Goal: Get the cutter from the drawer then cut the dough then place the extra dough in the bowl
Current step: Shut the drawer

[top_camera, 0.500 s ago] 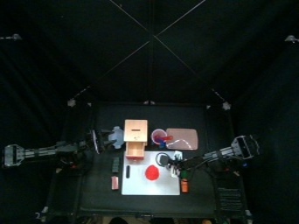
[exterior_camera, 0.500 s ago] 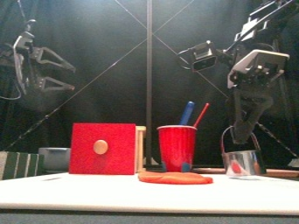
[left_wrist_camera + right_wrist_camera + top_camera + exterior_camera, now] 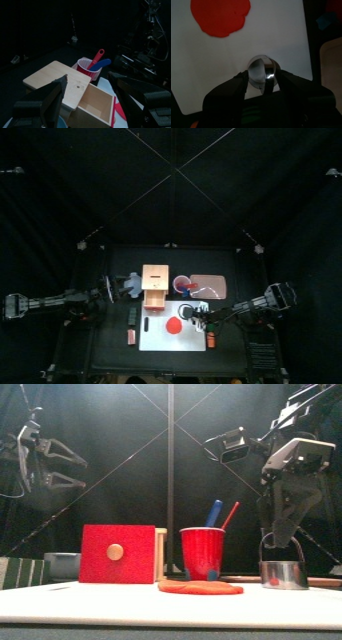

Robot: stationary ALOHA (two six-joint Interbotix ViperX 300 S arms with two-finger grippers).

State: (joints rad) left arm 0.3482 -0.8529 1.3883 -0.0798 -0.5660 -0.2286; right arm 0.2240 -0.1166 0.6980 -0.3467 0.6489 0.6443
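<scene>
right hand (image 3: pixel 263 80) open over the wire handle of the round metal cutter (image 3: pixel 283 574); cutter low at the white cutting board (image 3: pixel 211 65), beside the red dough (image 3: pixel 201 587), apart; cutter likely rigid, light, best gripped by the handle; dough likely soft; left hand (image 3: pixel 88 77) wide open, empty.

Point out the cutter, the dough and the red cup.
cutter (image 3: pixel 282 574), front view, its metal wall.
dough (image 3: pixel 201 587), front view, the disc's near edge.
red cup (image 3: pixel 203 552), front view, its front wall.
</scene>
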